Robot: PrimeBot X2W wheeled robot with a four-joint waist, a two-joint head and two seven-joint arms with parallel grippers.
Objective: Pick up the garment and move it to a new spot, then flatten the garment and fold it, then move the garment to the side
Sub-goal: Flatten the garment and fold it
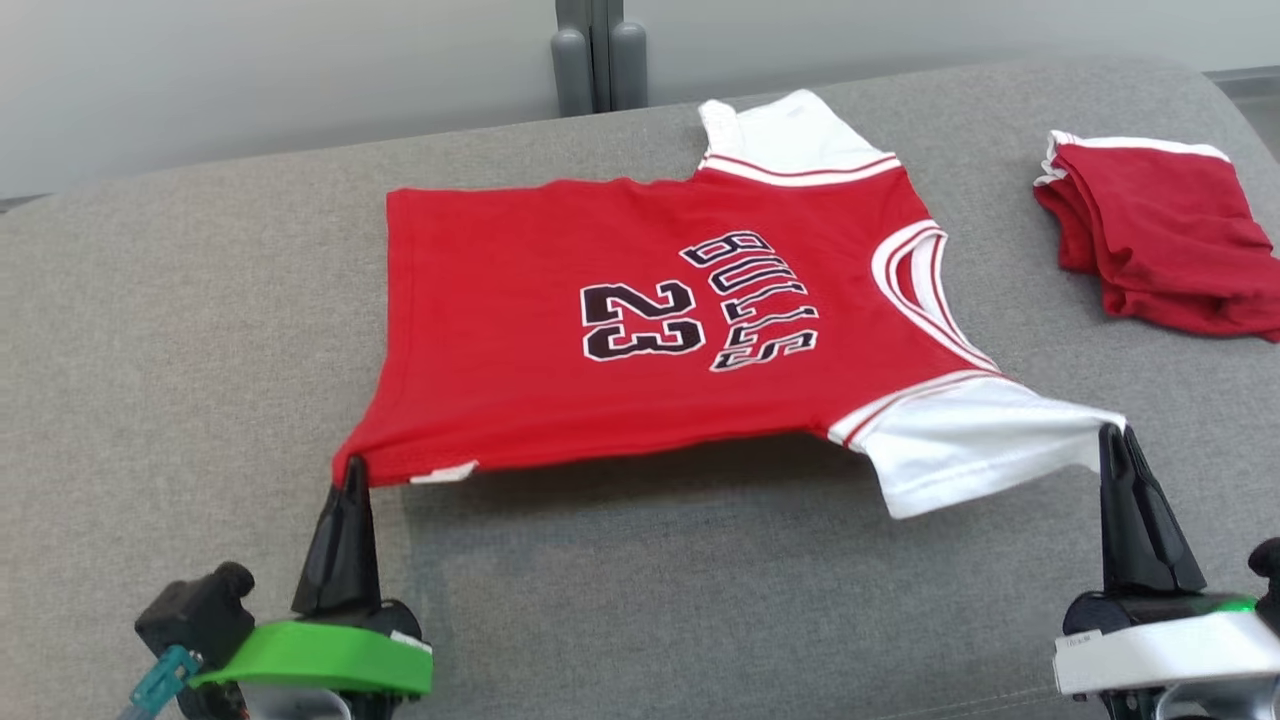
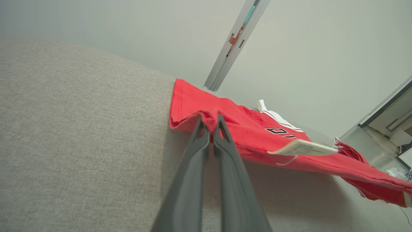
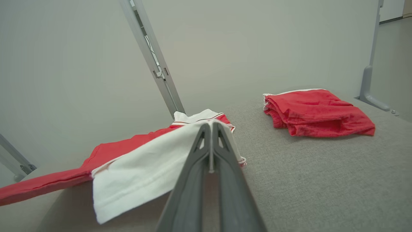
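- The Bulls 23 jersey [image 1: 640, 320] lies mid-cushion [image 1: 180, 380], with its far edge resting and its near edge lifted.
- My left gripper [image 1: 352, 472] pinches the hem corner, and my right gripper [image 1: 1113, 436] pinches the white sleeve [image 1: 960, 440].
- The cushion's left end is bare; a folded red garment [image 1: 1160, 240] sits at its right end.
- The jersey's long axis runs along the cushion, hem left and neck right.

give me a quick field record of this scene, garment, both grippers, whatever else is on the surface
surface: grey fabric cushion
garment: red jersey with white sleeves, printed side up, spread out
left gripper: shut on the jersey at its red bottom corner
right gripper: shut on the jersey at the near white sleeve
near edge: lifted off the cushion between the two grippers, shadow beneath; far part rests on the cushion
other item: folded red garment, far right, apart from the jersey
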